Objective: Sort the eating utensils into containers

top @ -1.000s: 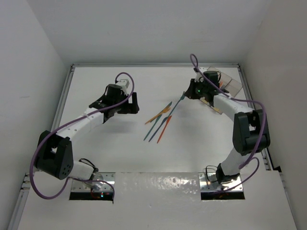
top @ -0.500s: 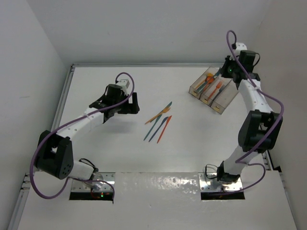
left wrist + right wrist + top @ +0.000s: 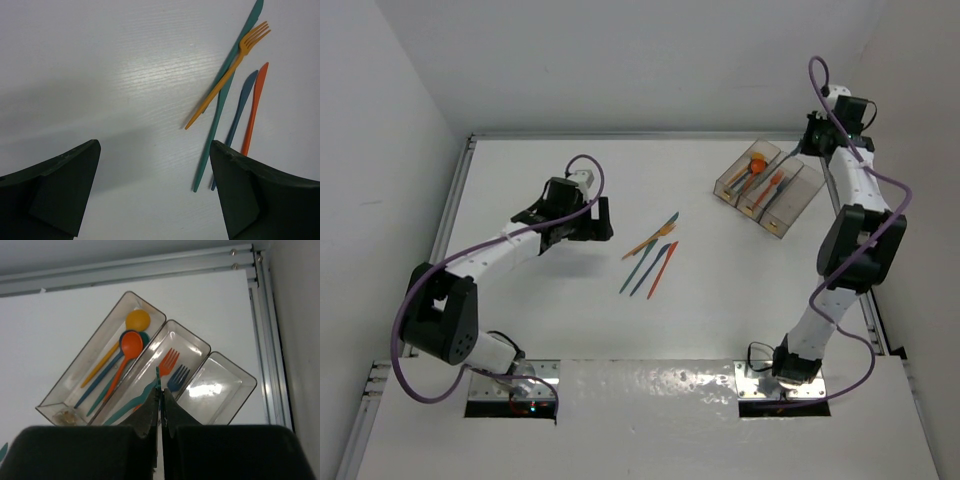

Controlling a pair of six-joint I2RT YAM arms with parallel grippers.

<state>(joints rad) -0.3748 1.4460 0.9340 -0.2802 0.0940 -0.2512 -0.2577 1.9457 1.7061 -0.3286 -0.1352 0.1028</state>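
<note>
A white table (image 3: 520,320) is seen from above, with the two arms mounted at its near edge. The left arm (image 3: 490,250) is stretched over the left half of the table. The right arm (image 3: 855,210) is raised high toward the far right corner.

The containers (image 3: 792,203) are placed at the far right of the table, set at a slant, with three bins joined side by side. In the right wrist view the left bin (image 3: 60,400) is filled with spoons: a yellow spoon (image 3: 137,320), a red spoon (image 3: 131,345) and darker blue and teal ones under them. A red fork (image 3: 169,360) and a blue fork (image 3: 178,376) are held in the middle bin.

The left gripper (image 3: 155,145) is kept wide apart above bare table, with nothing between its fingers. The right gripper (image 3: 160,390) is clamped on a teal utensil (image 3: 158,375) above the middle bin. Much of this utensil is shown, but its kind cannot be told.

Five utensils are left near the middle of the table, just beside the left gripper. A yellow fork (image 3: 225,80) is laid across two teal pieces (image 3: 208,150). A blue knife (image 3: 240,112) and a red knife (image 3: 255,107) are lined up close alongside.
</note>
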